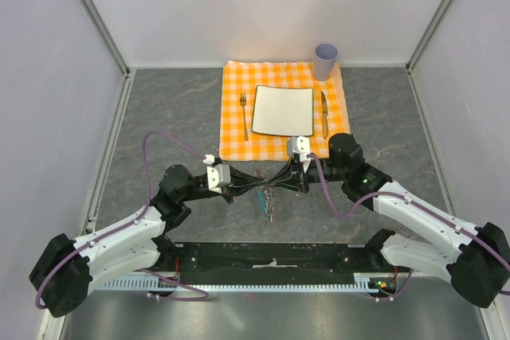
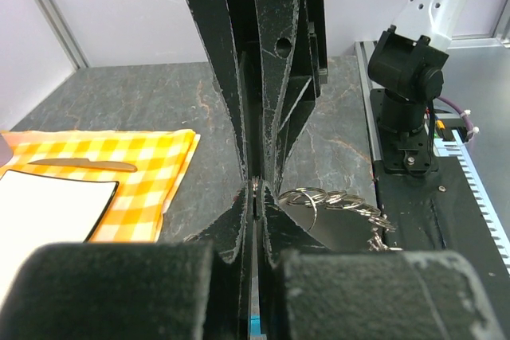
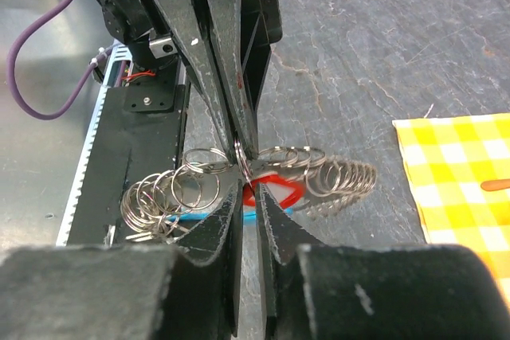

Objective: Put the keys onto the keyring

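Note:
Both grippers meet above the dark table in front of the cloth. My left gripper [image 1: 256, 184] [image 2: 255, 190] is shut on a ring of the keyring [image 2: 343, 201], a silvery chain of rings. The chain [image 1: 269, 205] sags below the jaws and spreads to either side [image 3: 167, 193]. Its blue tab [image 3: 187, 217] lies under the rings. My right gripper [image 1: 275, 181] [image 3: 249, 179] faces the left one, its jaws down to a narrow gap. Its tips are right at the ring that the left gripper holds. The key's blade is hidden.
Behind the grippers lies an orange checked cloth [image 1: 235, 93] with a white square plate [image 1: 283, 109], a fork [image 1: 244, 113] and a knife [image 1: 324, 109]. A lilac cup [image 1: 325, 60] stands at its back right corner. Black arm bases and a cable rail [image 1: 271, 260] line the near edge.

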